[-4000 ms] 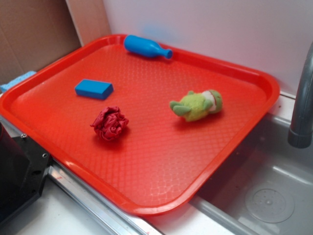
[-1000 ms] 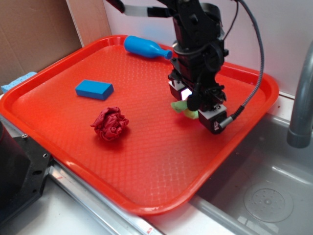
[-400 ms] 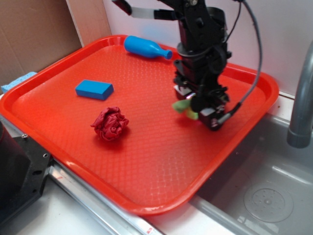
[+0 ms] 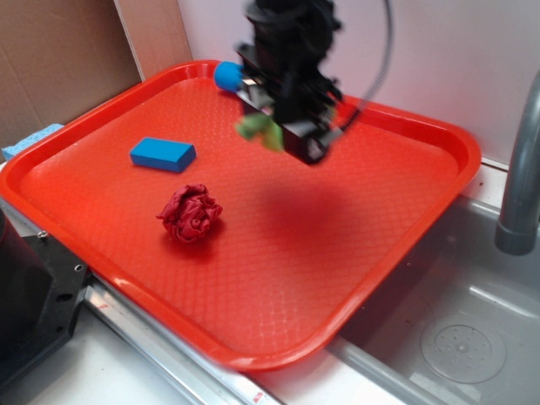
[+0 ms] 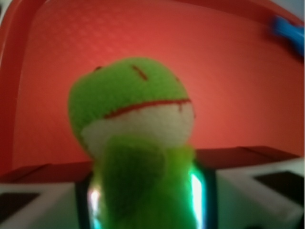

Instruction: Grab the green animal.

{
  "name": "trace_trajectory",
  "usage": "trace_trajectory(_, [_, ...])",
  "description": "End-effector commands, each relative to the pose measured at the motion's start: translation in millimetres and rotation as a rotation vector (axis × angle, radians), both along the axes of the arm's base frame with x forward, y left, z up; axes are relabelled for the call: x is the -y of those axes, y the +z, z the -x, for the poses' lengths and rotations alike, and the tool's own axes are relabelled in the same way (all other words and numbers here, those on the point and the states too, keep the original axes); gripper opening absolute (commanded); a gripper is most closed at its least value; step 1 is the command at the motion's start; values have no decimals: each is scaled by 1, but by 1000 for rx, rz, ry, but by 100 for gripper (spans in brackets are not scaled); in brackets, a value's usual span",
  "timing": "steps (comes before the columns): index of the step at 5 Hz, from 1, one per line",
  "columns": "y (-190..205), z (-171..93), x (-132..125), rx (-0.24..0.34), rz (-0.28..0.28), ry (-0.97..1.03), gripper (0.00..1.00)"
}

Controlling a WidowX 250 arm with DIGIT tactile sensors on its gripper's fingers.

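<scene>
The green animal (image 4: 260,129) hangs in the air over the back of the red tray (image 4: 278,253), with only a blurred green bit showing beside the black arm. My gripper (image 4: 274,135) is shut on it, above a dark shadow on the tray. In the wrist view the green animal (image 5: 136,119) fills the middle: a fuzzy green head with a red stitched mouth, white below, and the body squeezed between the two fingers (image 5: 202,191).
A dark red wrinkly cloth ball (image 4: 190,213) and a blue block (image 4: 162,153) lie on the tray's left half. A blue bottle-shaped toy (image 4: 226,76) lies at the back edge, partly behind the arm. A grey faucet (image 4: 521,169) and sink stand to the right.
The gripper closed on the green animal and lifted it off the tray, moving up and to the back left. The other things have stayed put.
</scene>
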State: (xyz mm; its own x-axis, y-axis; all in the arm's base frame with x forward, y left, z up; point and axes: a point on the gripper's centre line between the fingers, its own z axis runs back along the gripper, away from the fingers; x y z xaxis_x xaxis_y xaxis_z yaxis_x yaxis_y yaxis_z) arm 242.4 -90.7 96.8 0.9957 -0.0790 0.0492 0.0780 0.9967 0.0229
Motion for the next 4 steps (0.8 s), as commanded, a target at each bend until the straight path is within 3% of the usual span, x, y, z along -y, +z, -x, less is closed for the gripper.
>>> trace_trajectory(1, [62,35,-49,74,85,131,0])
trace_trajectory(2, [75,53,-68,101,94,191,0])
trace_trajectory(3, [80,62,-71,122,61,223,0])
trace_trajectory(4, [71,57,-63,75,132,171,0])
